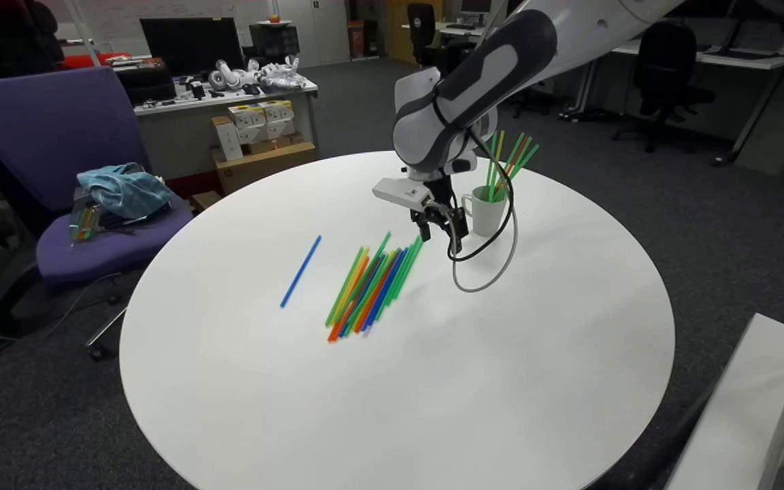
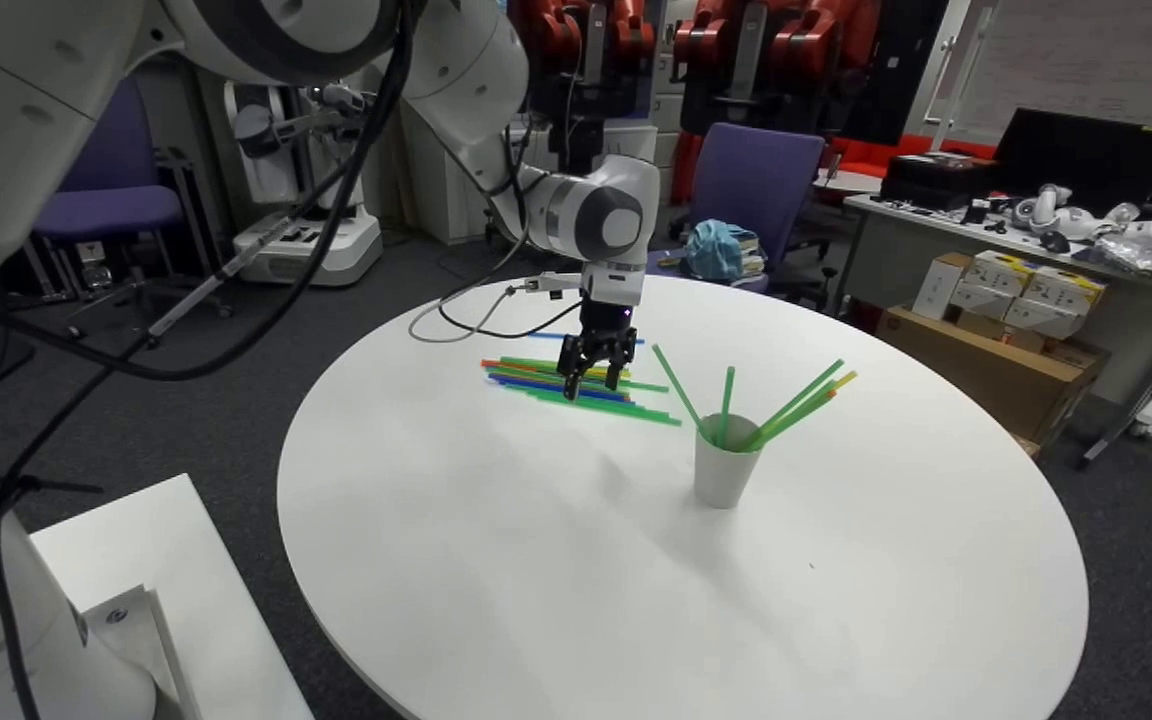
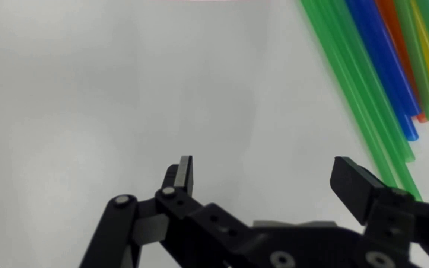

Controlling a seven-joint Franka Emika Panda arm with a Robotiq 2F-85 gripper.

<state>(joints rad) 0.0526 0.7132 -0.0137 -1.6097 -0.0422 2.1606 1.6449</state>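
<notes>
Straws (image 3: pixel 391 74): long axes slant toward lower right, wrist view (fingers (image 3: pixel 354 186) spread wide).

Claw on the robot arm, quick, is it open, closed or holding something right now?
Claw: open, holding nothing; its jaws stand wide apart above the white table, close to the green straws.
</notes>
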